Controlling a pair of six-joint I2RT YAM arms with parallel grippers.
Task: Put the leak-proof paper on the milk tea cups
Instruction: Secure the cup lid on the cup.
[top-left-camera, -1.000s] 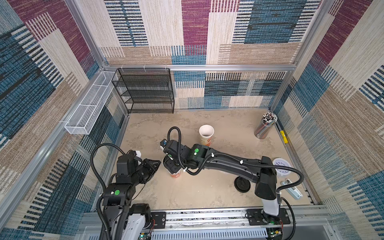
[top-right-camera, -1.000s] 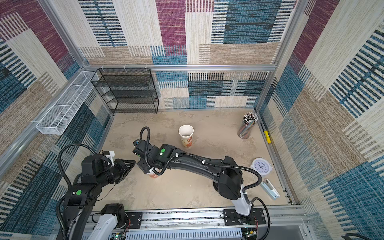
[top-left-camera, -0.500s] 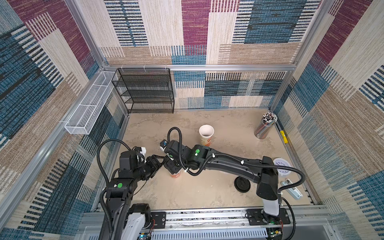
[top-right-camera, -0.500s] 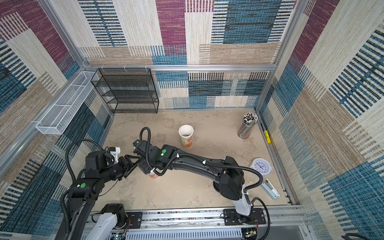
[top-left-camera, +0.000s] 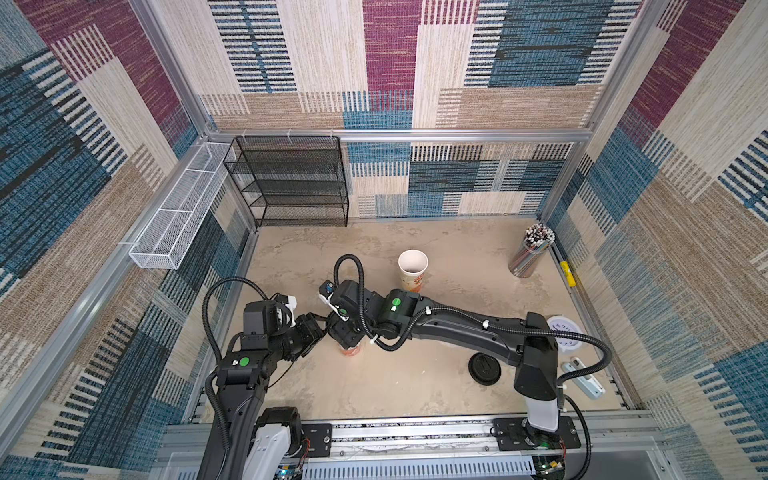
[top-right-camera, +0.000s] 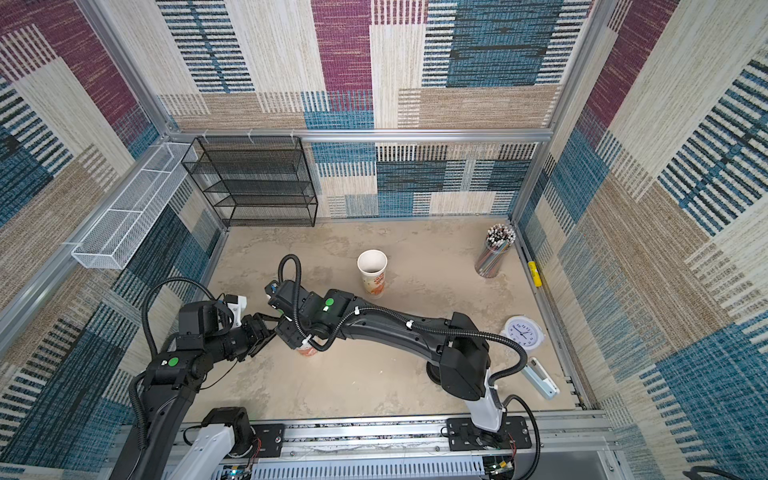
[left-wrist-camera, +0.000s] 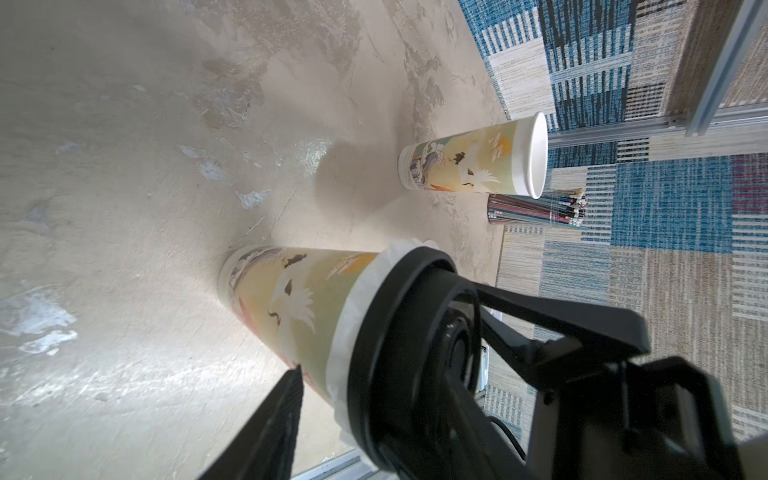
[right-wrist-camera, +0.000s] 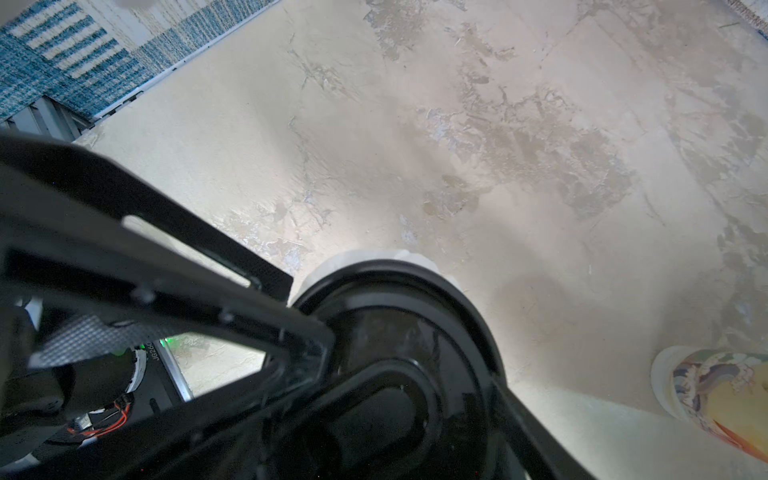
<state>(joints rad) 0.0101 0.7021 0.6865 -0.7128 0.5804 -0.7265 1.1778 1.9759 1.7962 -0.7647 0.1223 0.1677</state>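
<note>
A beige table (top-left-camera: 457, 249), boxed in by patterned fabric walls, has a black wire shelf (top-left-camera: 291, 183) standing at its back-left corner and a white wire basket (top-left-camera: 178, 216) hanging on the left wall. Two black robot arms meet near the table's front left. The right gripper (right-wrist-camera: 411, 361) reaches across with its jaws set wide, one finger at each side of a black lid (left-wrist-camera: 374, 353), clasping it on top of the nearer cup (left-wrist-camera: 299, 307). The left gripper (top-right-camera: 270, 330) sits just beside that cup with its fingers spread apart; whether a fingertip touches the printed side cannot be told. The farther cup (top-left-camera: 412, 270) stands upright and open-mouthed, well apart toward the back of the table. A clear holder of straws (top-left-camera: 530, 253) stands in the far-right corner, a white clock (top-left-camera: 563, 332) lies by the right edge, and a second lid (top-left-camera: 484, 368) lies near the right arm. The paper sheet (left-wrist-camera: 345, 345) is caught between lid and nearer cup, its crumpled edge hanging around the rim.
</note>
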